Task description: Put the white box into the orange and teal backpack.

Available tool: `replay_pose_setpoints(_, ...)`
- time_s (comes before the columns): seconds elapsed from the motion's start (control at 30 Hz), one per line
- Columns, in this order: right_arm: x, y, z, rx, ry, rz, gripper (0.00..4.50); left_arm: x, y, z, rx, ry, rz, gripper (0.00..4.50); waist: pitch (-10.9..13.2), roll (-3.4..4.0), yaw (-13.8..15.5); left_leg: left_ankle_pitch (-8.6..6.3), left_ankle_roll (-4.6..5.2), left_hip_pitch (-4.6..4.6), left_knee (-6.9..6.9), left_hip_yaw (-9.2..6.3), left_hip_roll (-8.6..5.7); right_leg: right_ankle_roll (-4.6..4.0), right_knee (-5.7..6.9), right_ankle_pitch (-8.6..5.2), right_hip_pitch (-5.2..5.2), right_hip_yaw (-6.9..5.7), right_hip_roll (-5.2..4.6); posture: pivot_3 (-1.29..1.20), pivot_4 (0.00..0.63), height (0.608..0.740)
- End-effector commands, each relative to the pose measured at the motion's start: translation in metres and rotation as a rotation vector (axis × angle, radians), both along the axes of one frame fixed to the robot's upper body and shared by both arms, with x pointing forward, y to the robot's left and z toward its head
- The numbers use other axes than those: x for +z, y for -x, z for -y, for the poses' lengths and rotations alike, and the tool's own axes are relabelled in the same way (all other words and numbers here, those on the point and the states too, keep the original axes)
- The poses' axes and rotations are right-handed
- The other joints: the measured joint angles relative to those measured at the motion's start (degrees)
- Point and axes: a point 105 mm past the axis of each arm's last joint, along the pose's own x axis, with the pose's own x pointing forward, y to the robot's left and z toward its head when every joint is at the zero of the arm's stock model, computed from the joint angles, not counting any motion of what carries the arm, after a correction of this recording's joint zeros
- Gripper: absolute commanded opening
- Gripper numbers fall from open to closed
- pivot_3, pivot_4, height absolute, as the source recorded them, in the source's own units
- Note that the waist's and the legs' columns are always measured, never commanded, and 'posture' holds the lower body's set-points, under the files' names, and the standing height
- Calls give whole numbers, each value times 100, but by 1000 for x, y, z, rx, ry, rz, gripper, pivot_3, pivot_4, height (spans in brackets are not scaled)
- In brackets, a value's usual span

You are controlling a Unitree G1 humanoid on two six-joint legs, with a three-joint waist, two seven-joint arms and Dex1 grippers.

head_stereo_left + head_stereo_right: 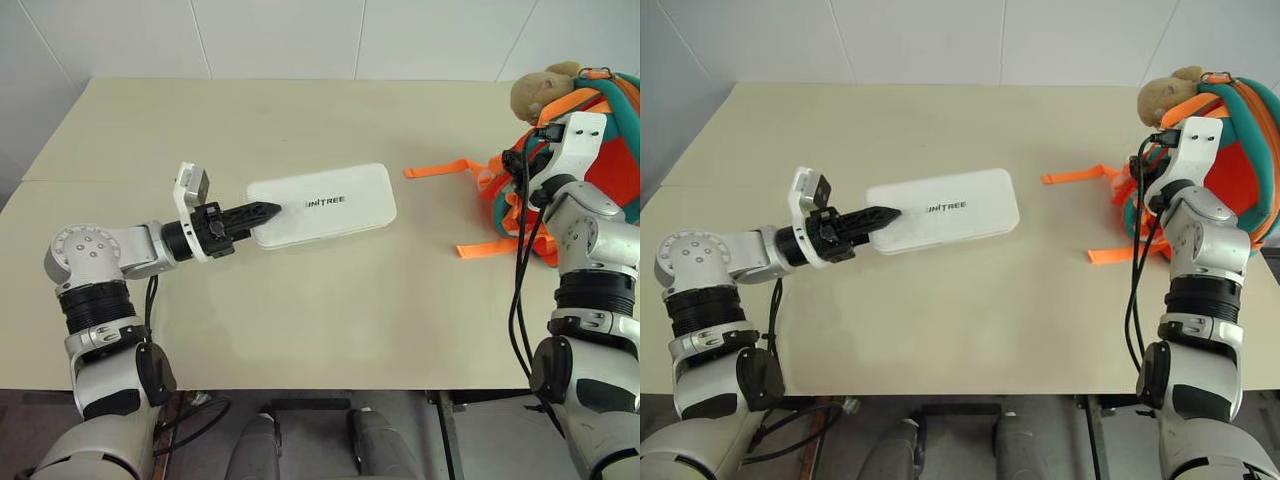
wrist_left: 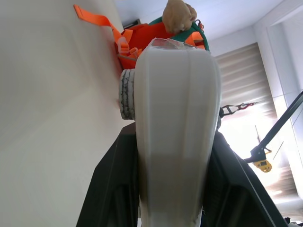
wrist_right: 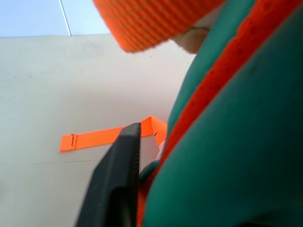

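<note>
Your left hand grasps the white box mid-frame above the desk; your right hand presses the backpack upper right, its grip unclear.

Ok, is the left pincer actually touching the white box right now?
Touching. In the left wrist view the white box sits clamped between the left pincer's two black fingers, and the left eye view shows its tips over the box's end.

Beige table against white tiled wall, bright blinded window
</note>
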Motion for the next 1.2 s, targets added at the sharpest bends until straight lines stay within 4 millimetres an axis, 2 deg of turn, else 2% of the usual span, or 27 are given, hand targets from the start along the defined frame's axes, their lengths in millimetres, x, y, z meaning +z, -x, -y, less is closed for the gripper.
replay_pose_setpoints(0.03,38,2,-26,117,2,119,190,19,-5,-19,93,5,85,1261,0,0,-18,0,-1,1,0,0,0,0,2,0,0,0,1,0,150,740)
replay_pose_setpoints(0.07,43,2,-33,150,2,132,0,21,-7,-23,116,0,93,1261,1,1,-49,1,-2,1,0,0,1,0,4,0,0,0,2,0,150,740)
replay_pose_setpoints(0.2,62,12,-72,325,-2,185,0,29,-16,-43,211,-26,123,1261,2,3,-128,1,-2,1,-1,0,1,0,5,0,-1,0,1,0,150,740)
replay_pose_setpoints(0.27,71,22,-99,453,14,203,0,35,-21,-53,257,-46,144,1260,3,4,-137,1,-2,1,-7,0,2,1,5,0,-5,0,2,0,150,740)
replay_pose_setpoints(0.4,82,49,-144,671,6,224,0,44,-27,-72,335,-75,178,1260,5,8,-140,1,-4,-3,-17,0,6,0,5,-1,-16,1,4,0,150,740)
replay_pose_setpoints(0.47,84,62,-160,748,0,225,0,43,-28,-79,359,-95,182,1248,5,8,-135,1,-4,-4,-20,0,7,-1,5,-2,-18,0,5,0,150,740)
replay_pose_setpoints(0.57,86,94,-193,921,14,231,0,42,-29,-91,395,-126,201,1248,5,8,-117,1,-5,-13,-20,-1,8,-2,2,-2,-24,-2,4,0,150,740)
replay_pose_setpoints(0.67,87,119,-213,1061,46,225,0,49,-32,-94,408,-131,239,1247,5,8,-90,1,-5,-57,-8,-5,8,-2,8,-2,-60,-6,2,0,150,740)
replay_pose_setpoints(0.9,89,162,-229,1288,103,231,0,54,-35,-99,397,-161,276,1247,5,8,24,1,-5,-88,-3,-4,6,-3,19,-2,-100,-6,2,0,150,740)
replay_pose_setpoints(1.1,67,189,-223,1431,239,151,0,57,-32,-110,394,-188,312,1247,5,8,40,1,-4,-90,-4,-3,6,-4,15,-3,-101,-8,3,0,150,740)
replay_pose_setpoints(1.2,61,202,-215,1498,300,114,0,61,-24,-118,366,-223,371,1247,5,7,34,1,-4,-90,-4,-2,7,-5,16,-4,-102,-8,4,0,150,740)
